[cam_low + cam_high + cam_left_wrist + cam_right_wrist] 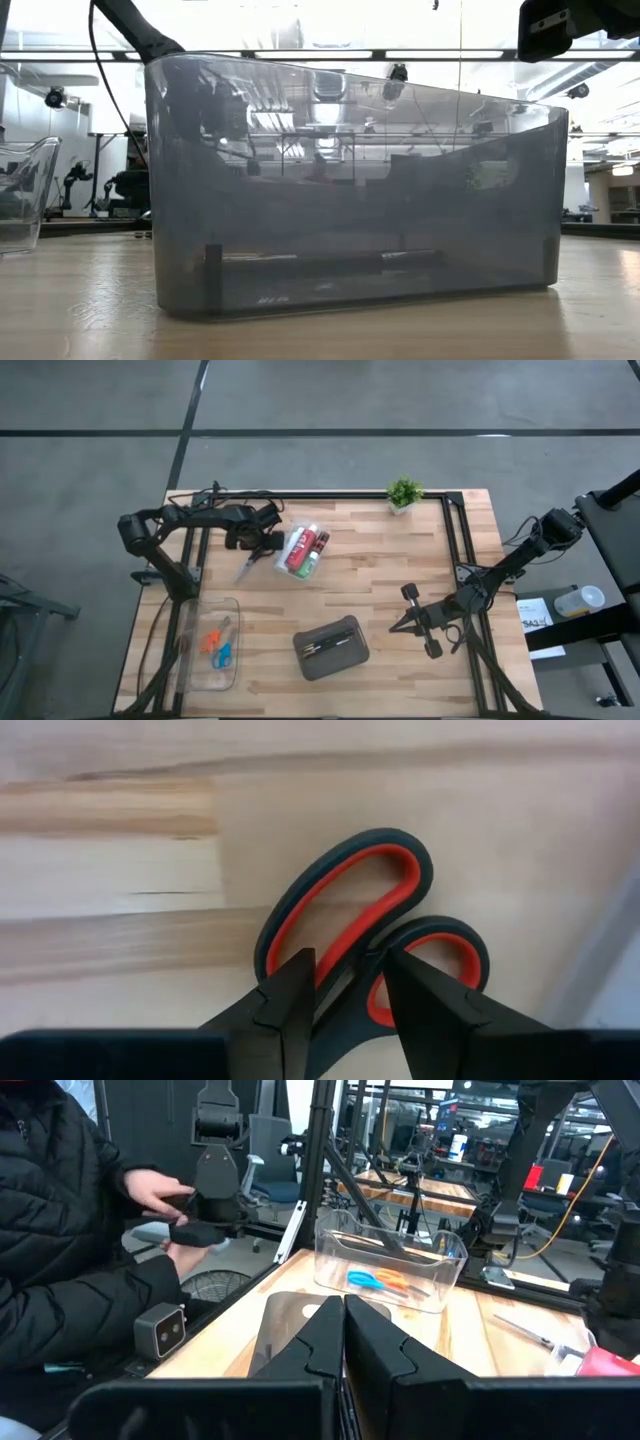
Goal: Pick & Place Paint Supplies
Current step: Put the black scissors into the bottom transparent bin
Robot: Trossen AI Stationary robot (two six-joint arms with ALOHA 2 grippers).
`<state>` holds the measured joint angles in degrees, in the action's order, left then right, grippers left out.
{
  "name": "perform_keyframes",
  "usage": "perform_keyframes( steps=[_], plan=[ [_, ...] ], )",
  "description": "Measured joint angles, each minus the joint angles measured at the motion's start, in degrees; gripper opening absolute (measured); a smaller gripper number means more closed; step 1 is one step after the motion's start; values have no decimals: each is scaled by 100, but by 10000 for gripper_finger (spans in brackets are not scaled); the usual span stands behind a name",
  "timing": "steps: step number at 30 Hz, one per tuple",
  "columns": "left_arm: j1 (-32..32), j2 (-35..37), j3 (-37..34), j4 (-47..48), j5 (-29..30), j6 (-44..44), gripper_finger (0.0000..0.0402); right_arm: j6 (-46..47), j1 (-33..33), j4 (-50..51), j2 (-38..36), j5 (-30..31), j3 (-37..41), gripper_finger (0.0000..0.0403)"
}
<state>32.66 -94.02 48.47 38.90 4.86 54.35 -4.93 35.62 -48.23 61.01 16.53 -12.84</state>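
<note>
The red-handled scissors (250,561) lie flat on the wooden table (400,590), just beside the clear tray of paint tubes (303,552) on its left-arm side. Their long axis runs on a slant: the handle loops point toward the far edge and the paint tubes, the blades (243,570) toward the near edge and the clear box (212,645) that already holds the orange and blue scissors (216,644). The left gripper (345,990) is right over the handle end. In the left wrist view its two dark fingers (290,1005) straddle the neck where the two red-and-black loops (350,900) meet, spread partway with the plastic showing between them. Whether the pads already press on the handles I cannot tell; it looks like a pinch about to be made or just made, across the narrow part and roughly square to the scissors' length. So the coming move likely turns on that crosswise alignment: a grip at the neck leaves the blades hanging out toward the box, and they may swing on the lift. The right gripper (428,618) waits well apart on the far side of the dark grey case (331,647), fingers pressed together and empty, so the left arm is clearly nearer.
</note>
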Motion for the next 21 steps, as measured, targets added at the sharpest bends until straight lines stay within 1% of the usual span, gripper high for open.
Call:
perform_keyframes(
  steps=[3, 10, 13, 18, 21],
  plan=[
    [82, 18, -5, -19, 96, 456, 131, 0, 0, 0, 0, 0, 0, 8],
    [162, 29, 75, 33, 40, 1030, 131, -2, -2, -2, 0, 0, 0, 8],
    [163, 97, 177, 123, 6, 934, 131, -1, -2, 0, 0, 0, 0, 8],
    [147, 422, 273, 216, -9, 821, 131, -1, -2, 0, 0, -1, 0, 8],
    [147, 574, 268, 206, 167, 653, 131, 0, -2, -1, 0, 0, -2, 8]
  ],
)
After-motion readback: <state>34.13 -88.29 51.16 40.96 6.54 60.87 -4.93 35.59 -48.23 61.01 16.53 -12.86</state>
